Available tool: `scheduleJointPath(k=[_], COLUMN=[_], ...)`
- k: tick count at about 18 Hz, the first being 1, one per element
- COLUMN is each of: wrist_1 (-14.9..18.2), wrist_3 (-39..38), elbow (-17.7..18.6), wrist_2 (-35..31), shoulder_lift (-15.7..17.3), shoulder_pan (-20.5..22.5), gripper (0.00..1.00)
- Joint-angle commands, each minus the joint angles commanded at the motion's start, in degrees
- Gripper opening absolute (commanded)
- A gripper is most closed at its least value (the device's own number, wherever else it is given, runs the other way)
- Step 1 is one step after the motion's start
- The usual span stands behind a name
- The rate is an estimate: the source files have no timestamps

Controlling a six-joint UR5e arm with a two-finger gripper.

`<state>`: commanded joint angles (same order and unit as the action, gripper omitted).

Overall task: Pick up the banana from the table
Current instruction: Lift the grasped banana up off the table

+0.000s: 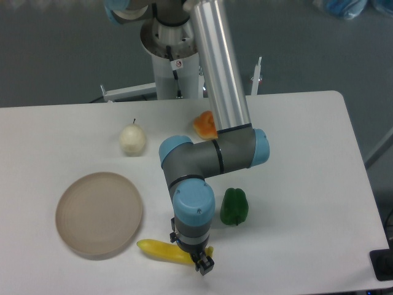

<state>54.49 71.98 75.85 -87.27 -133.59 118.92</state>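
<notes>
The banana (164,250) lies on the worktop (307,184) near its near edge, just right of the plate (98,212). The gripper (198,258) straddles its right end; whether it is clenched I cannot tell. Gripped this close to the tip, the banana could pivot or slip out when lifted. The pepper (234,206) sits near; open room lies rightward.

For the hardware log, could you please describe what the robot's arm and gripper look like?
The arm has a long, shiny silver tube link joined to dark grey cylindrical joint housings with light blue round end caps. Its white pedestal base carries a small red-marked sticker. The two-finger gripper is small, black and blocky, with a short black cable at the wrist.
</notes>
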Motion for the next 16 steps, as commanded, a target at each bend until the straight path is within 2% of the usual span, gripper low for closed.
scheduleJointPath(k=[2,8,11,15,16], wrist_1=[0.0,1.4,6.6,9.0,11.0], wrist_3=[0.0,-0.1,-0.1,-0.1,0.1], elbow=[-0.3,0.2,-0.4,-1.6,-2.5], wrist_2=[0.1,0.4,0.4,0.4,0.4], shoulder_lift=[0.5,3.9,6.5,8.5,9.0], shoulder_pan=[0.1,1.8,4.3,7.1,8.9], gripper=[0.25,0.25,0.25,0.25,0.25])
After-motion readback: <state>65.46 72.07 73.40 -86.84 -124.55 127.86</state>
